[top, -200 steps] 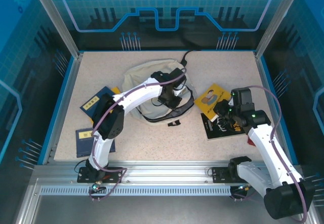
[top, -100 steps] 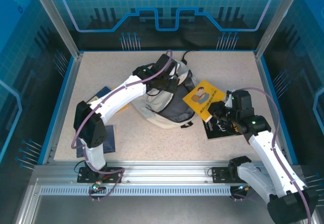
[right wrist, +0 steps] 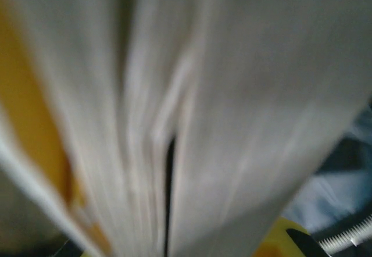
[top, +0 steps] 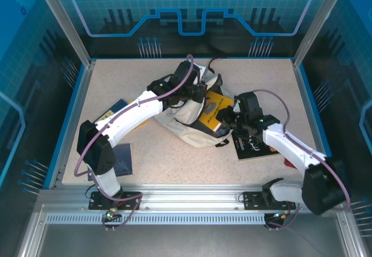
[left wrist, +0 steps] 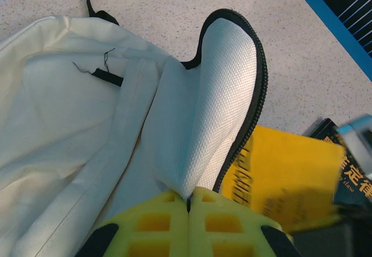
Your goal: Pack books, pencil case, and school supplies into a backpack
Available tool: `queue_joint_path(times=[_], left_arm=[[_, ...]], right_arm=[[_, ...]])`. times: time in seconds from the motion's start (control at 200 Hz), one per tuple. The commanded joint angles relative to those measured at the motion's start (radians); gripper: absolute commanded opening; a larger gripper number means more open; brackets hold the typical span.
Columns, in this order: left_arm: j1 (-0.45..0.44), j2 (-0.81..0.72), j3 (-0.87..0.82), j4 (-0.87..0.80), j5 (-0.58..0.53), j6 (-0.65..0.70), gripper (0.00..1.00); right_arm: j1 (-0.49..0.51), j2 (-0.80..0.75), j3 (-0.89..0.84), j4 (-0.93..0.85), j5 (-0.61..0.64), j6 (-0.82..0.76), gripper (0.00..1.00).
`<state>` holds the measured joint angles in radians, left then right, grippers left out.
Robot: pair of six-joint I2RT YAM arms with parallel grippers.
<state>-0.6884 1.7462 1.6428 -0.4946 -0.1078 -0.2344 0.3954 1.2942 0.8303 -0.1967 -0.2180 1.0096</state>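
Top external view has the backpack (top: 177, 114) slumped near the middle of the tabletop (top: 174, 164), a little toward the far edge, with its mouth turned toward the right edge. The left jaws sit at the far side of that mouth. The left wrist view shows them closed tight on a fold of the pale inner flap (left wrist: 224, 94), lifting it so the zip-edged opening gapes.

A yellow book (top: 213, 109) leans tilted at the opening, its left end against the backpack and its right end raised. The right jaws are at the raised end and look closed on the book's edge, though the right wrist view is too blurred to confirm it. A black book (top: 254, 147) lies flat just beside them toward the right edge, and two blue booklets (top: 119, 158) rest near the left edge.

The backpack looks soft and will likely sag shut wherever it is not held. The grip probably belongs on the firmer zip-bound rim of the flap, pulled up and away from the book. The yellow book seems a thin, light softcover that would bend if pushed from one corner. It is better pinched mid-edge on its trailing side and slid in flat. Its smooth cover may slip in a shallow pinch, and the leading corner could catch on the lining fold or the zip.
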Motion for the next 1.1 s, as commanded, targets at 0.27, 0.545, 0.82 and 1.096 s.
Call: queue_joint_path(times=[0.27,0.545,0.82,1.096], left_arm=[[0.001,-0.084,-0.016,0.1,-0.005,-0.005,0.0],[0.052,-0.11,-0.05,0.111,0.036,-0.072,0.0],[0.11,-0.106,-0.085,0.107,0.081,-0.084,0.0],[0.147,-0.105,-0.173,0.122,0.158,-0.051,0.0]], right_arm=[[0.068,0.42,0.273,0.449,-0.023,0.136,0.01],[0.128,0.705,0.489,0.441,0.03,0.149,0.04],[0.13,0.648,0.43,0.357,0.055,0.092,0.6],[0.099,0.311,0.182,0.124,0.045,-0.001,0.63]])
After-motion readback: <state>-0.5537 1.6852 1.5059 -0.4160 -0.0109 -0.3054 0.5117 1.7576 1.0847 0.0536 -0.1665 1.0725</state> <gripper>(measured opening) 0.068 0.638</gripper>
